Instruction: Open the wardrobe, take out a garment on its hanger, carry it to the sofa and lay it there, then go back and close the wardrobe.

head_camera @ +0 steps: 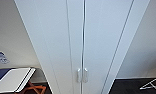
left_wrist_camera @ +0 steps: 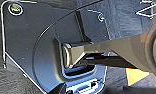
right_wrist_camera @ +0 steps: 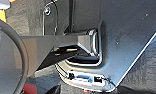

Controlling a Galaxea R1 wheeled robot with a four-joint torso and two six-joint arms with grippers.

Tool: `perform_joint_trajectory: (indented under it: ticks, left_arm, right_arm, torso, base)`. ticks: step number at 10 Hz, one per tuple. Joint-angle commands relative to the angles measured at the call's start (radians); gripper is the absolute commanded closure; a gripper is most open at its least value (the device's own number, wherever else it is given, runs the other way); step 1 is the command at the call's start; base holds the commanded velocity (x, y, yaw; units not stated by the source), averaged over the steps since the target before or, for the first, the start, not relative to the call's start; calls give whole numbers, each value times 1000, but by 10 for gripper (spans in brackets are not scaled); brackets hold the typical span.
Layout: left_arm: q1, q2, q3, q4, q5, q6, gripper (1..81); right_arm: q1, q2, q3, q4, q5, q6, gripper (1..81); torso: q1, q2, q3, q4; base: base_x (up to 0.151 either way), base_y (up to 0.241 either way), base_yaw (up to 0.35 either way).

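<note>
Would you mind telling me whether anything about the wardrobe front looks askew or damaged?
Nothing stands out. The wardrobe has both doors shut, with an even seam between them, and its two handles sit level side by side.

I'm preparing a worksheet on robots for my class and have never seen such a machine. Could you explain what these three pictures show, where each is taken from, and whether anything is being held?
The machine is a wheeled robot with two arms. The head picture looks forward and down from a camera high on it, at a tall white wardrobe with two panelled doors, shut, with a pair of small vertical white handles at the seam. Low to one side is a white folded board on an orange stand; to the other, a white wire rack on the dark floor. The two other pictures come from wrist cameras and mostly show the robot's own dark plates and bars above dark carpet. Nothing can be seen held.
</note>
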State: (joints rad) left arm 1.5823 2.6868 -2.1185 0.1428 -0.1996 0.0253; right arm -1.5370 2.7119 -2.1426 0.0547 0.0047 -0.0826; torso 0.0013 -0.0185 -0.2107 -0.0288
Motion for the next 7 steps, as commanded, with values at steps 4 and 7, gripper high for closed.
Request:
perform_joint_trajectory:
  ticks: [4, 7]
  left_arm:
    - [-32, -178, 222, 4, 51, -1, 10]
    - [-61, -275, 354, 4, 49, -4, 10]
  right_arm:
    - [73, -171, 219, 13, -66, 6, 10]
    - [126, -314, 394, 13, -68, 6, 10]
  torso:
    - [0, 0, 0, 0]
    - [0, 0, 0, 0]
  base:
    - [0, 0, 0]
    - [0, 0, 0]
